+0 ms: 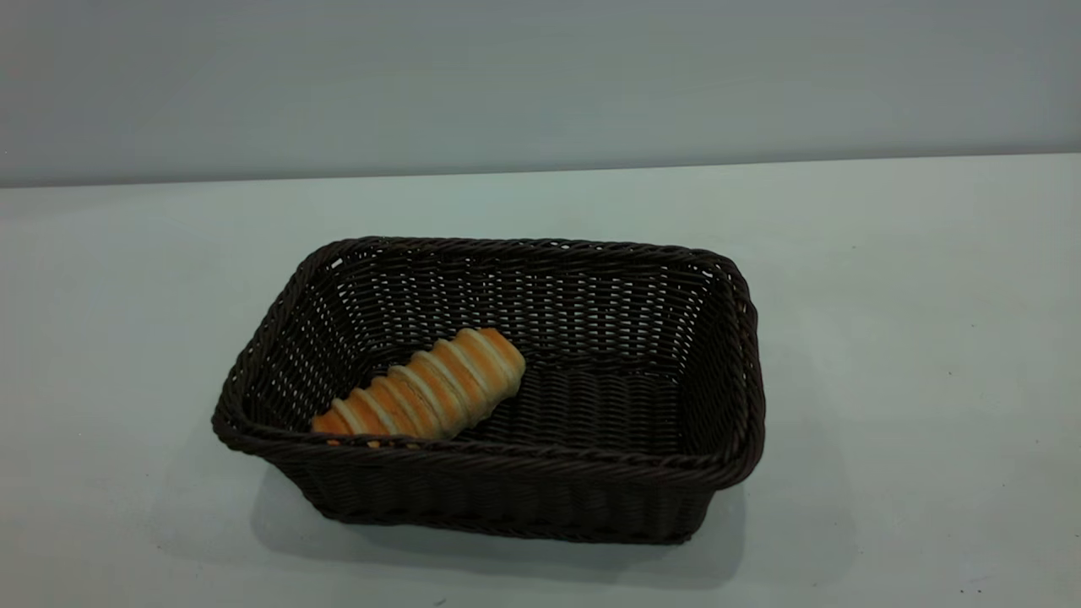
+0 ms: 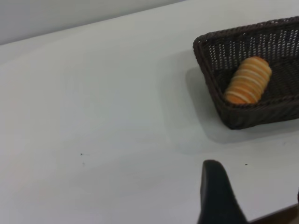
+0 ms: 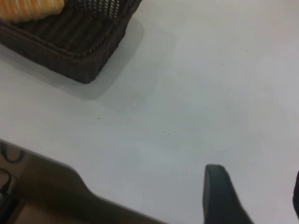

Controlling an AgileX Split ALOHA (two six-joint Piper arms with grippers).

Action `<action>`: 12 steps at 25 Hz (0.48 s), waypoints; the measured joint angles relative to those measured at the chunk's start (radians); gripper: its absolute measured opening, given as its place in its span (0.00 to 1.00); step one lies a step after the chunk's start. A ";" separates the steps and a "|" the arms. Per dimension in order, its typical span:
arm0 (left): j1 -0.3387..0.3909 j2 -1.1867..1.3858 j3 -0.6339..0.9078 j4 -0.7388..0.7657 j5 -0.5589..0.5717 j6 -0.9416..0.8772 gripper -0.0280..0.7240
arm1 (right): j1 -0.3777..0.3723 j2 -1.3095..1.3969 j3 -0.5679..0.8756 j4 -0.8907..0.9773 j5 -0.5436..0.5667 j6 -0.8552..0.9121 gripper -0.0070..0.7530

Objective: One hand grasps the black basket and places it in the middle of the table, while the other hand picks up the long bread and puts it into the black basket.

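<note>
The long bread point(image 1: 426, 388) lies inside the black basket point(image 1: 498, 469), in its left half, with one end against the near-left corner and the other end pointing toward the middle of the basket floor. It lies diagonal and slightly propped on the wall. The basket itself stands flat on the table point(image 1: 912, 338), about in the middle of it in the exterior view.

The left gripper point(image 2: 254, 200) is not in the exterior view. In its wrist view one dark finger point(image 2: 216, 196) and a small edge of the other are seen, with wide bare table between them, so this claw is released and holds nothing; the basket is well apart from it. The right gripper point(image 3: 257, 200) shows the same picture in its own wrist view: one finger point(image 3: 219, 196) and a sliver of the second, far from each other, nothing between, and the basket corner well apart.

I judge that both parts of the task are done. If the bread must be taken again, it looks light and soft, easy to crush, so a gentle grip across its middle is best. The basket seems light and rather stiff; its braided rim gives a good hold, best on a long side so it does not tip.
</note>
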 joint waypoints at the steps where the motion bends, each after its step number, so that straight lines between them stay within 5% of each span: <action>1: 0.000 -0.001 0.000 -0.014 0.000 -0.002 0.63 | 0.000 0.000 0.000 0.000 0.000 0.000 0.52; 12: 0.000 -0.001 0.099 -0.114 -0.004 0.084 0.63 | 0.000 0.000 0.000 0.000 0.000 0.000 0.52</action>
